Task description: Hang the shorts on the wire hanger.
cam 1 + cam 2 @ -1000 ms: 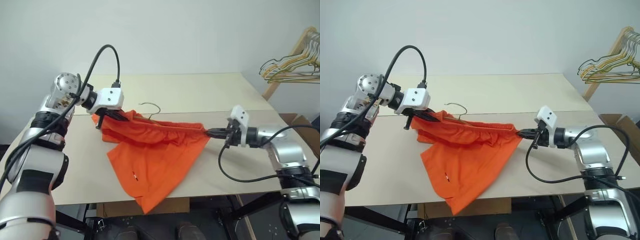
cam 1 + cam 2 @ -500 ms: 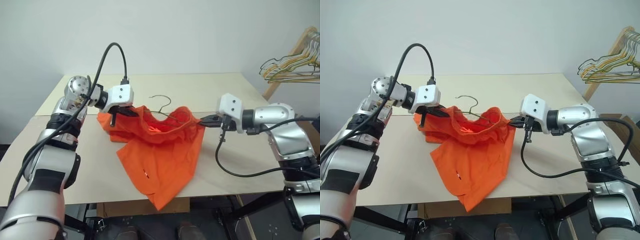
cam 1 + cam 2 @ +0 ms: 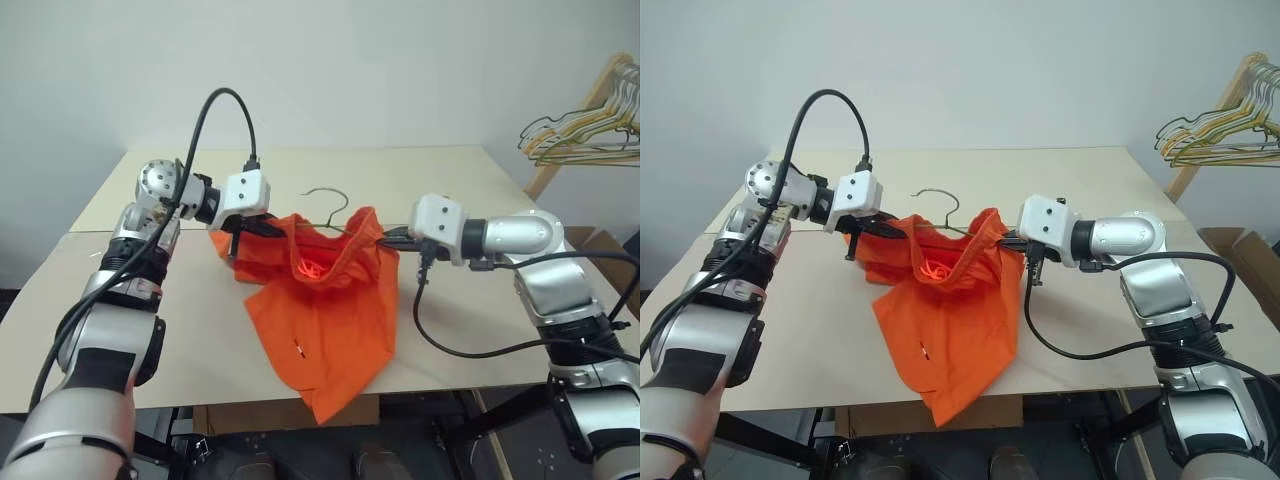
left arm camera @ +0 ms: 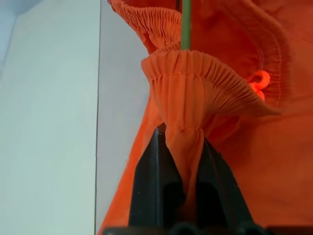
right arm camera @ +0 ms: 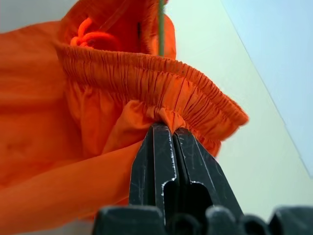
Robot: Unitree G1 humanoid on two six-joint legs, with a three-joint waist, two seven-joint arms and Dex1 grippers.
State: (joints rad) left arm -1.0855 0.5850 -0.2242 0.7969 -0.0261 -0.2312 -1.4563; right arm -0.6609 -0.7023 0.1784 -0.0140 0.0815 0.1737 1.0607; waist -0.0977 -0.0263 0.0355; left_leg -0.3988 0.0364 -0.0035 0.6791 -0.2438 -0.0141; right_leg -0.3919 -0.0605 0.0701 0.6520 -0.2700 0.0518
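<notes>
Both grippers' fingers (image 4: 156, 181) pinching the shorts (image 3: 330, 310) waistband, wire hanger (image 3: 328, 200) apparently threaded inside.

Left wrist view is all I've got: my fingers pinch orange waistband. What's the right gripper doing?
Observer: The right gripper is shut on the opposite end of the shorts' waistband.
Operator: Where's the hanger?
Observer: The wire hanger is inside the shorts' waistband, its hook showing above the waistband.
Operator: Are the shorts lifted clear?
Observer: No. The waistband is raised between the left gripper and the right one; the legs drape over the table's near edge.
</notes>
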